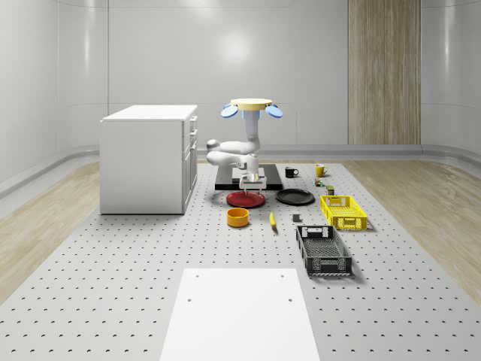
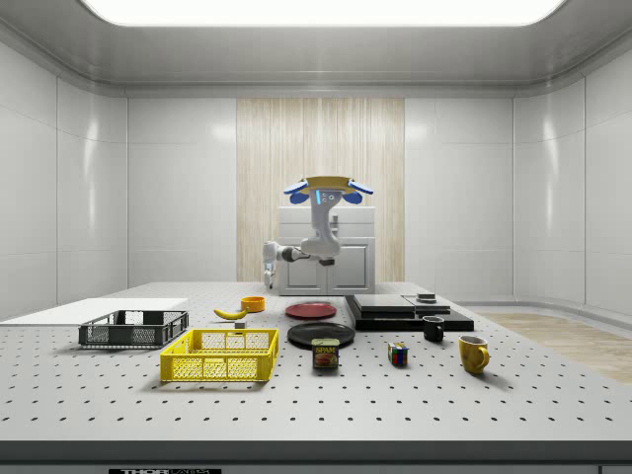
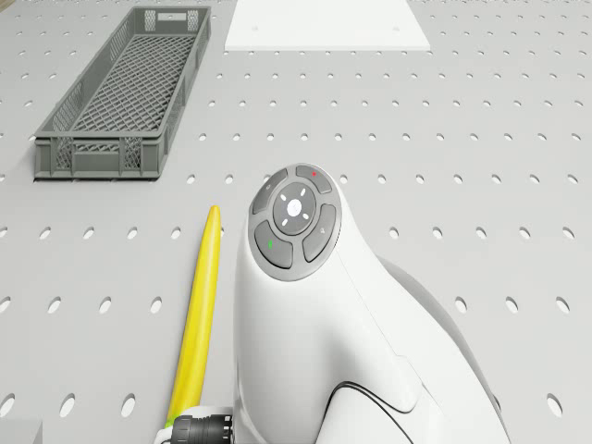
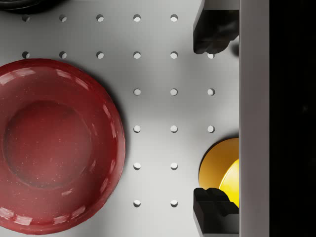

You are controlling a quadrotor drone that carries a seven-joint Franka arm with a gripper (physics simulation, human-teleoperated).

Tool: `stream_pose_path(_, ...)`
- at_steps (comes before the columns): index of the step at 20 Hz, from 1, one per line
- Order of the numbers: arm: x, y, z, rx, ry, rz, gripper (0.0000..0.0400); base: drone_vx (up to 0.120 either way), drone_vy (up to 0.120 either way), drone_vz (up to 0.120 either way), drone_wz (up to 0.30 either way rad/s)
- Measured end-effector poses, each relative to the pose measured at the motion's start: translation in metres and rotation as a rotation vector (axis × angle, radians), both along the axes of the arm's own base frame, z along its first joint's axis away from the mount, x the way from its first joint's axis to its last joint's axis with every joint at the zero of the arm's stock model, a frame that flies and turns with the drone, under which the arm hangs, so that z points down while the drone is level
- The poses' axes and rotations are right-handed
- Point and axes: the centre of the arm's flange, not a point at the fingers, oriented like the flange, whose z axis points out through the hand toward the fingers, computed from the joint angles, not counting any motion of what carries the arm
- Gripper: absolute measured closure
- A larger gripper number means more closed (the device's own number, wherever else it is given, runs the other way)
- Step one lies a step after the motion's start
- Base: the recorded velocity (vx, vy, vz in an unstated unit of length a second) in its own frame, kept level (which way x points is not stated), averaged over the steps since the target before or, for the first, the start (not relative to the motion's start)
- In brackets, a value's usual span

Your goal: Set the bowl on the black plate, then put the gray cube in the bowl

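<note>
Bowl: small round orange bowl [image 1: 237, 217] sits on perforated table [image 1: 113, 286], at 7 o'clock from black round plate [image 1: 294, 197], near red plate [image 1: 246, 198] | handling: looks light, rigid, smooth; grip on rim wall | gripper [image 4: 213, 121]: fingers spread wide, empty, above table beside red plate | drone [image 1: 251, 106]: hovers above.

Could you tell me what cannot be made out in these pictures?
Small dark thing near the banana, whole-scene view: too small to tell whether it is the gray cube.
Bowl: wrist view, partly hidden behind the gripper.
Black plate: wrist view, cut off by the edge.
The drone hovers behind the plates, with the gripper open near the red plate.
</note>
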Motion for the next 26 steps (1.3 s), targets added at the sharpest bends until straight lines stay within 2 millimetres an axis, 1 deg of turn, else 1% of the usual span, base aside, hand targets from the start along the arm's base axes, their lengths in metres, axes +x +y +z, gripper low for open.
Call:
stream_pose_path(6, 0.0, 0.0, 0.0, 0.0, 0.0, 0.0, 0.0, 0.12, 0.0, 0.0, 0.0)
stream_pose_path(8, 0.0, 0.0, 0.0, 0.0, 0.0, 0.0, 0.0, 0.04, 0.0, 0.0, 0.0)
stream_pose_path(15, 0.0, 0.0, 0.0, 0.0, 0.0, 0.0, 0.0, 0.12, 0.0, 0.0, 0.0)
stream_pose_path(19, 0.0, 0.0, 0.0, 0.0, 0.0, 0.0, 0.0, 0.12, -0.11, 0.0, 0.0)
stream_pose_path(23, 0.0, 0.0, 0.0012, 0.0, 0.0, 0.0, 0.0, 0.01, 0.0, 0.0, 0.0)
stream_pose_path(26, 0.0, 0.0, 0.009, 0.0, 0.0, 0.0, 0.0, 0.0, 0.0, 0.0, 0.0)
